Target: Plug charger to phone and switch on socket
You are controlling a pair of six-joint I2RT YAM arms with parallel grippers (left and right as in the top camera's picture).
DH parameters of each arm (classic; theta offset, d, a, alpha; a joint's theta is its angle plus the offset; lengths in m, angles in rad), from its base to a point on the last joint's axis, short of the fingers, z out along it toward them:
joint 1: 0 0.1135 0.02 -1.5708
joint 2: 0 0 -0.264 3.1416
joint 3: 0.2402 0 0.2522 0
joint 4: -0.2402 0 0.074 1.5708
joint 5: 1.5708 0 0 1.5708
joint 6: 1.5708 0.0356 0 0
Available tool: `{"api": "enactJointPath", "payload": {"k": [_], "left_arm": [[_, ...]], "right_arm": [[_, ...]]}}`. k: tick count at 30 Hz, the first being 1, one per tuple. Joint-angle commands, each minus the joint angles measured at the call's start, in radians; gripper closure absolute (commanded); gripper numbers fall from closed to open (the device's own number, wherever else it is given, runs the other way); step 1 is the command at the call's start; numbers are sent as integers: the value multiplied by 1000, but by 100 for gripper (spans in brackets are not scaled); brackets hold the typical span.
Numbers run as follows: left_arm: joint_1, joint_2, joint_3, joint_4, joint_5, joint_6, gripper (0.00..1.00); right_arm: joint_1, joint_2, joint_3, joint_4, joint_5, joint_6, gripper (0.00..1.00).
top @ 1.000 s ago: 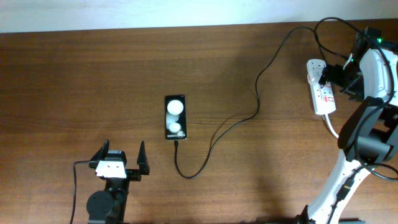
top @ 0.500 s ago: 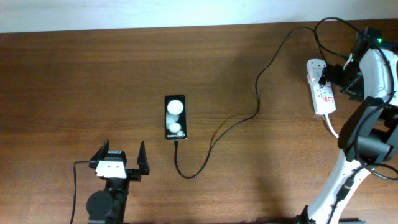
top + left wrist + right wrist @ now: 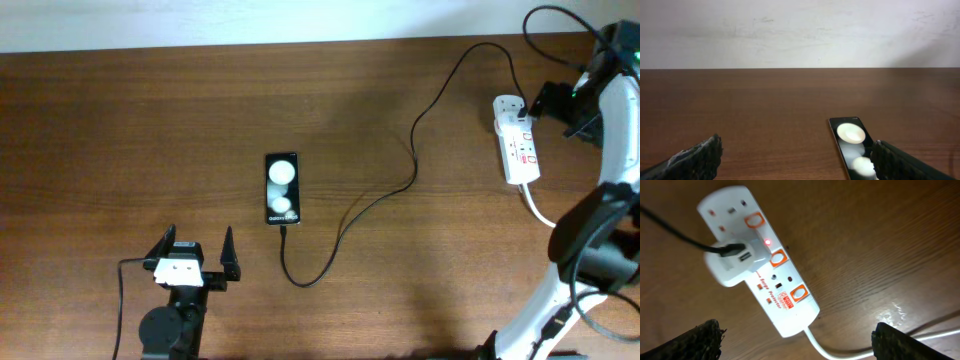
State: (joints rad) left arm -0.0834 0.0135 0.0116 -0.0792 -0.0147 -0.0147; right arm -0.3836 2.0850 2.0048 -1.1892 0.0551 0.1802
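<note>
The table point(image 3: 150, 120) is made of brown wood, and its top is seen to be smooth and a little shiny, with fine grain lines. The phone point(image 3: 282, 188) is covered in black glass so glossy that lights are mirrored in it. The socket point(image 3: 785, 305) is made of smooth white plastic with a soft shine. The charger point(image 3: 671, 231) is made of white plastic. Rough, grainy black is seen on the fingertips point(image 3: 690, 342) of the right gripper point(image 3: 795, 345).
</note>
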Motion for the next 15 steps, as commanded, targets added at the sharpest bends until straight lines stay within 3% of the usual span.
{"api": "enactJointPath", "payload": {"k": [1,15], "left_arm": [[6,-8,-2,-5,15,20,1],[6,-8,-3,-5,15,20,1]], "right_arm": [[-1,-96,8,0,9,-1,1],[-1,-311,8,-1,9,-1,1]]}}
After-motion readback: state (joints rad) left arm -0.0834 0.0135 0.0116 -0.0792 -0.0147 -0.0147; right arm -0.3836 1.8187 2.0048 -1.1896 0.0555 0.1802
